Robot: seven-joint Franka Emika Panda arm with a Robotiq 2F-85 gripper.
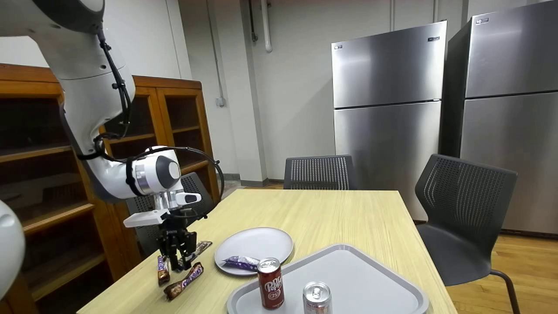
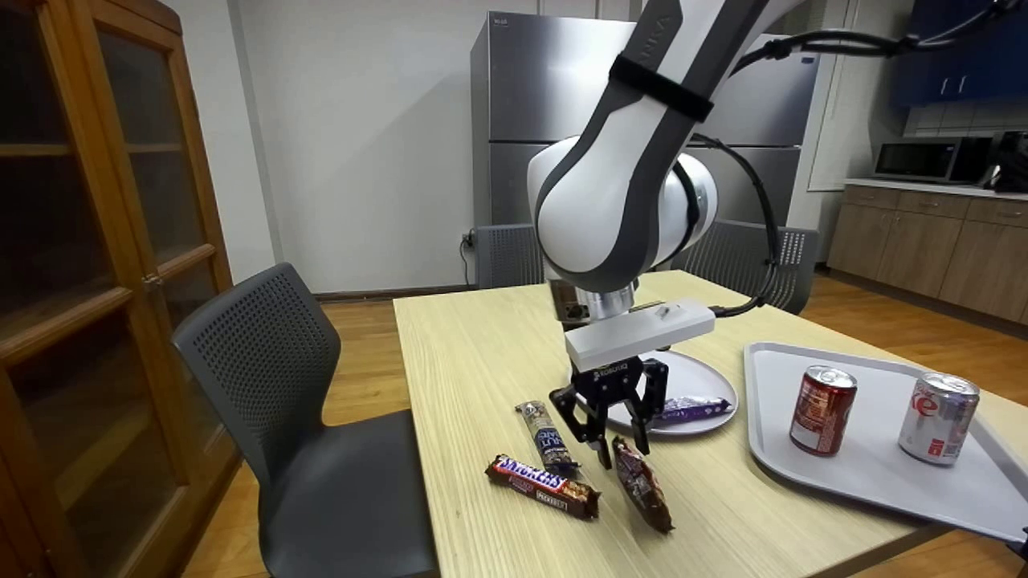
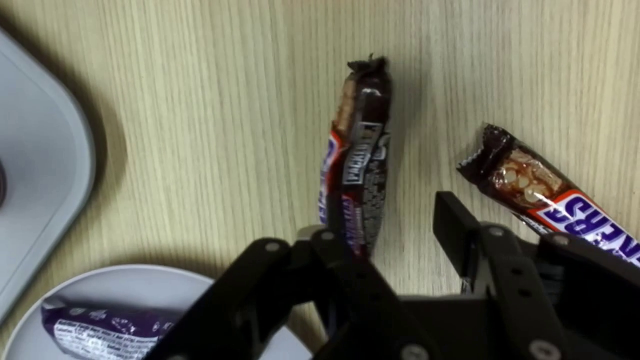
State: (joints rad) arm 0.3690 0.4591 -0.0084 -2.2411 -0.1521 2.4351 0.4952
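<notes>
My gripper (image 2: 622,455) is open and empty, pointing down low over the table among several wrapped bars; it also shows in the wrist view (image 3: 390,227). The nearest Snickers bar (image 3: 362,160) lies beside one finger, which hides its lower end in the wrist view; I cannot tell if they touch. This bar shows in both exterior views (image 1: 185,281) (image 2: 642,487). A second Snickers bar (image 2: 542,486) lies beyond the opposite finger (image 3: 560,197). A nut bar (image 2: 548,437) lies near it, mostly hidden in the wrist view.
A pale round plate (image 1: 266,240) holds a purple-wrapped bar (image 2: 692,409). A grey tray (image 1: 357,279) carries a Dr Pepper can (image 1: 271,283) and a silver can (image 2: 940,419). Dark chairs (image 2: 265,353) stand around the wooden table (image 2: 474,345). A wooden cabinet (image 1: 183,104) stands behind the arm.
</notes>
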